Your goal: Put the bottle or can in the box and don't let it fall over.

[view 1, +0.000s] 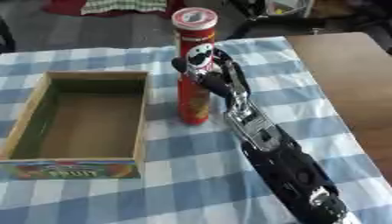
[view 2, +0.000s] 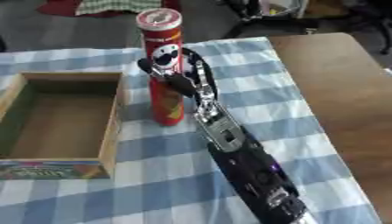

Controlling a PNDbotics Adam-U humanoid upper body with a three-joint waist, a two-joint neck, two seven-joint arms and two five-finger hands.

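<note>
The right hand (view 1: 208, 72) has its fingers and thumb curled round the middle of the tall red can (view 1: 193, 65), which stands upright on the checked tablecloth (view 1: 191, 175). Left of the hand, just beside the can, sits the open cardboard box (view 1: 141, 113).

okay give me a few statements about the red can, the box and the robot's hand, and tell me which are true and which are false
1. The red can stands upright on the checked cloth. True.
2. The can is already inside the box. False: it stands outside, just beyond the box's right wall.
3. The right hand has its fingers curled round the can. True.
4. The box holds several pieces of fruit. False: it is empty, with only a fruit picture on its front.
5. The can's lid is off. False: a lid covers the top.
6. The left hand is steadying the box. False: no left hand shows in either view.
</note>
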